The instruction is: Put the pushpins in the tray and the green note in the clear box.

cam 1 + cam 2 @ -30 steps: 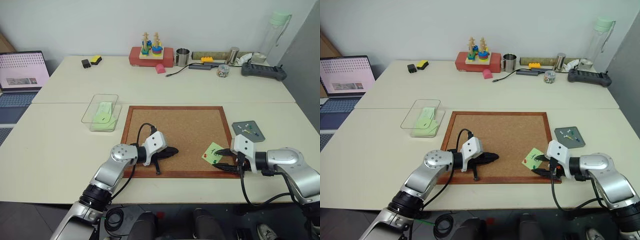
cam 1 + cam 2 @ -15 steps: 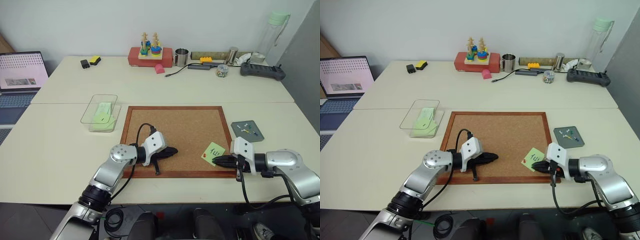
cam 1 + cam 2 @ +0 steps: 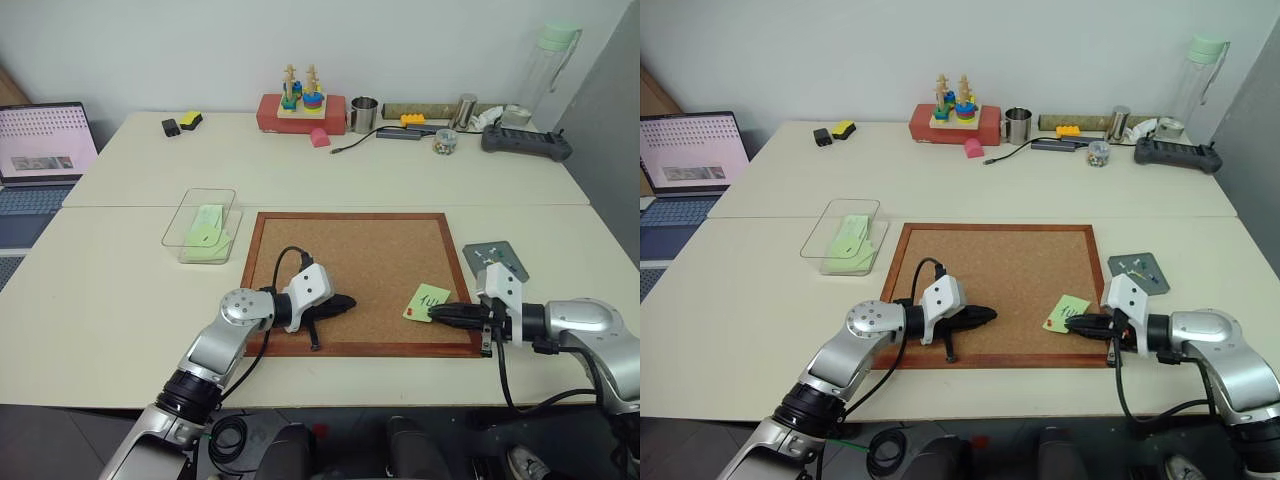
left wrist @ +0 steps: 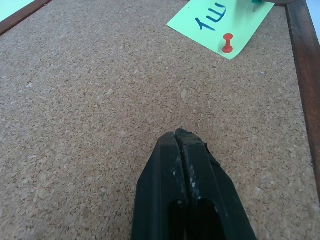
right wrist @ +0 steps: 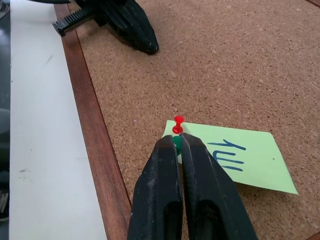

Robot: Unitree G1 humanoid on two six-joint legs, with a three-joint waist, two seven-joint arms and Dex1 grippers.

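The green note (image 3: 428,301) lies on the cork board's near right corner, with a red pushpin (image 5: 177,125) standing in its near corner. My right gripper (image 5: 176,145) is shut on a green pushpin right beside the red one, over the note's edge. Whether that pin is still stuck in the board is unclear. Just behind my right wrist sits the grey tray (image 3: 1155,275), which holds several small pins. The clear box (image 3: 177,222), left of the board, holds light-green notes. My left gripper (image 3: 345,302) rests shut and empty on the cork near the board's front.
The wood-framed cork board (image 3: 370,250) fills the table's middle. A laptop (image 3: 40,140) sits far left. Along the back stand a red block with a stacking toy (image 3: 302,110), a metal cup (image 3: 365,113), a controller (image 3: 527,140) and a water bottle (image 3: 550,70).
My right gripper stood open at the note's near corner and has closed on the green pushpin, the wrist rolling a little. The left arm has stayed still.
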